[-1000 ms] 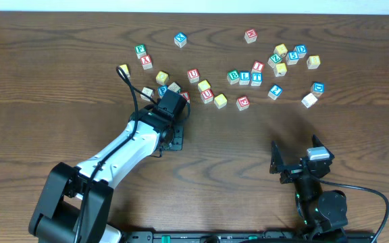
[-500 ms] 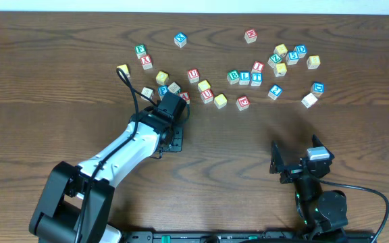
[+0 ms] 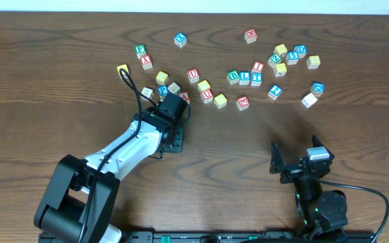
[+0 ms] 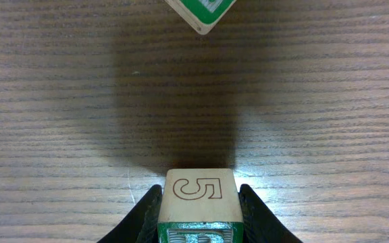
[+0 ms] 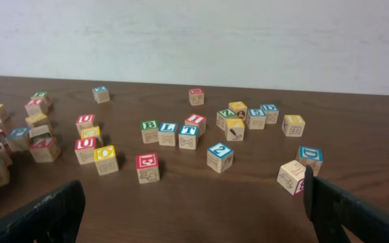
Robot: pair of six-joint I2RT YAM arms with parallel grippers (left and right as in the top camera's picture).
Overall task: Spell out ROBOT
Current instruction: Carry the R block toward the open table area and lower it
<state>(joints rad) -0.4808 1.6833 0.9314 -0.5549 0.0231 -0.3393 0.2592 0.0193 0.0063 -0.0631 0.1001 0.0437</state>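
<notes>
My left gripper (image 4: 200,206) is shut on a wooden block (image 4: 201,192) with a "5" on its side face and a green letter on its top face, low over the table. In the overhead view the left gripper (image 3: 172,116) hides this block. A green-edged block (image 4: 200,12) lies just ahead of it. The green B (image 3: 233,76), blue L (image 3: 244,78), blue T (image 3: 256,79) and yellow O (image 3: 220,100) blocks sit mid-table. My right gripper (image 5: 194,209) is open and empty near the front edge (image 3: 296,160).
Several more letter blocks lie scattered across the far half of the table, among them a red U (image 3: 193,74), a blue 2 (image 3: 275,91) and a cluster at the far right (image 3: 289,55). Blocks crowd close round the left gripper.
The left arm has shifted very slightly while still holding its block. The right arm has not moved.
</notes>
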